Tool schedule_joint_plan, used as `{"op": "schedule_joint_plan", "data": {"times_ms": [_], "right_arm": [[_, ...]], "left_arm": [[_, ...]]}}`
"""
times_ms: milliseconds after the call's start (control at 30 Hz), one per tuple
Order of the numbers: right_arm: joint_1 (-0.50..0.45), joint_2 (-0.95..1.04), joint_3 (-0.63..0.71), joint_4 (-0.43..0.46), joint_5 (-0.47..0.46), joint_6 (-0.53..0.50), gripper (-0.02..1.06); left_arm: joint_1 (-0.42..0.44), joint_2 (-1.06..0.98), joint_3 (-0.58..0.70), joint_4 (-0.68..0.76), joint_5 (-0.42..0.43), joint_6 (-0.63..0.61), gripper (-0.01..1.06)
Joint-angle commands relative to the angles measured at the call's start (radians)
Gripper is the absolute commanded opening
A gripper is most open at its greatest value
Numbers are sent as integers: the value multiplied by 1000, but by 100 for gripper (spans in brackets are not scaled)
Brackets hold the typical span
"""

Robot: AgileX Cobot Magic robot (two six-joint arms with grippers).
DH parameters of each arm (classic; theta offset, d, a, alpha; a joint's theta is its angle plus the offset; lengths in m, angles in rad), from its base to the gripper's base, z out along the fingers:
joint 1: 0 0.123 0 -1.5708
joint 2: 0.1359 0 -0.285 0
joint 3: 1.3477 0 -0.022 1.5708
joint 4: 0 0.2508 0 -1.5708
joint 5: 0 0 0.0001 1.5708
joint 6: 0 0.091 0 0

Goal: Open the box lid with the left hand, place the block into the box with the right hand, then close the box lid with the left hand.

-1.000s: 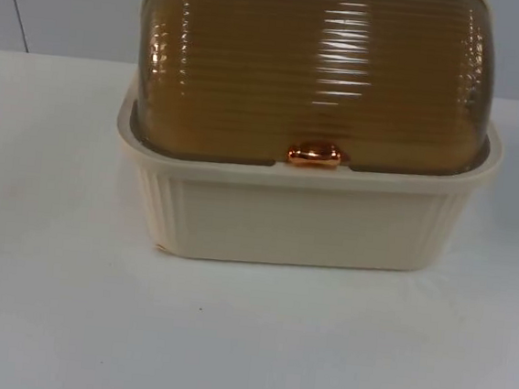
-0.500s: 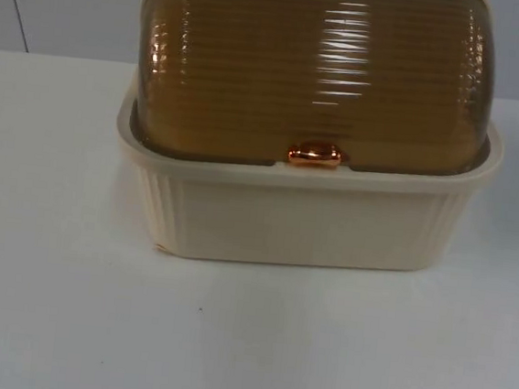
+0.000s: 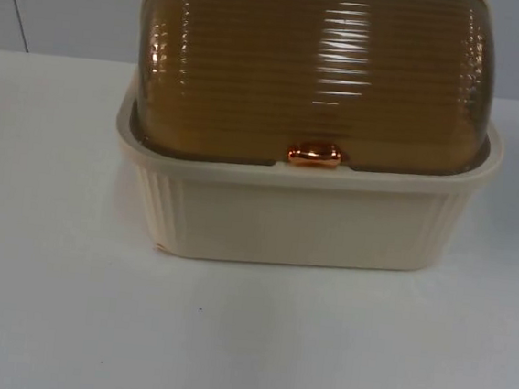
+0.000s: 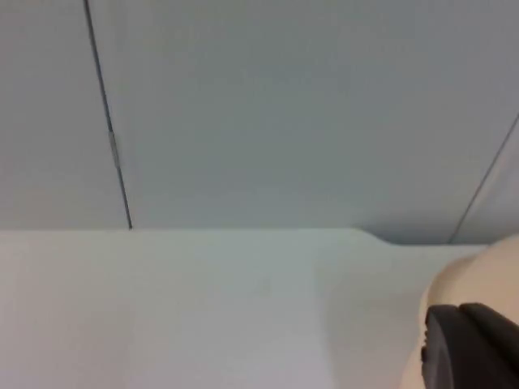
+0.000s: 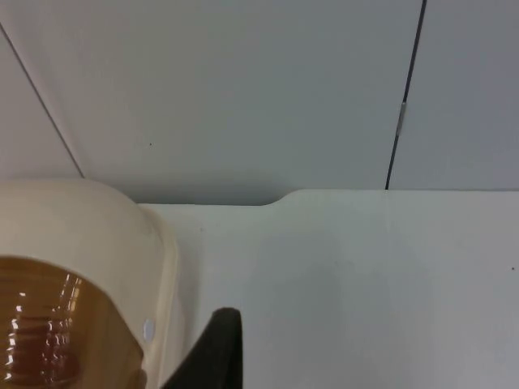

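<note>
The cream ribbed plastic box (image 3: 303, 222) stands on the white table top (image 3: 227, 339) near the grey partition wall (image 3: 57, 0), and its amber translucent ribbed dome lid (image 3: 313, 71) sits fully down on the rim, with the copper-coloured handle (image 3: 316, 155) at the centre of the front edge. Judged from this, none of the 3 steps is complete: the lid is not yet lifted, the block is not yet placed, and the closing step remains. The block cannot be located in these views, so its position cannot be stated. The left gripper (image 4: 474, 348) waits just beside the box's cream wall (image 4: 462, 275) on the left side; 1 black fingertip is visible, and the gripper is shut. The right gripper (image 5: 215, 348) waits close to the box's right end, beside the cream rim (image 5: 162, 267) and amber lid (image 5: 49, 332); whether it is released or clenched cannot be told. Nothing visible obstructs the path to the handle.
</note>
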Motion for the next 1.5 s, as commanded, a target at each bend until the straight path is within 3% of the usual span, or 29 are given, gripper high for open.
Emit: {"op": "schedule_joint_plan", "data": {"times_ms": [0,400,533,700,767,833,900,933,967,1000,1033,1467], "right_arm": [[2,-9,4,5,1,-6,97],[2,-9,4,5,1,-6,97],[2,-9,4,5,1,-6,97],[2,-9,4,5,3,-6,97],[2,-9,4,5,3,-6,97],[2,-9,4,5,3,-6,97],[2,-9,4,5,3,-6,97],[2,-9,4,5,3,-6,97],[2,-9,4,5,3,-6,97],[2,-9,4,5,3,-6,97],[2,-9,4,5,3,-6,97],[2,-14,4,-3,3,18,97]], "left_arm": [[-15,-1,1,73,-8,-70,0],[-15,-1,1,194,-28,-105,0],[-15,-1,1,320,-22,-186,13],[-25,-3,1,313,-22,-192,25],[-35,-3,1,318,-28,-192,36],[-39,-3,1,318,-30,-192,39],[-57,-3,1,318,-32,-192,72],[-60,-3,1,318,-32,-192,77],[-64,-3,1,318,-32,-192,98],[-64,-3,1,318,-32,-192,98],[-65,-3,1,318,-32,-193,105],[-62,-11,1,257,-18,-193,105]]}}
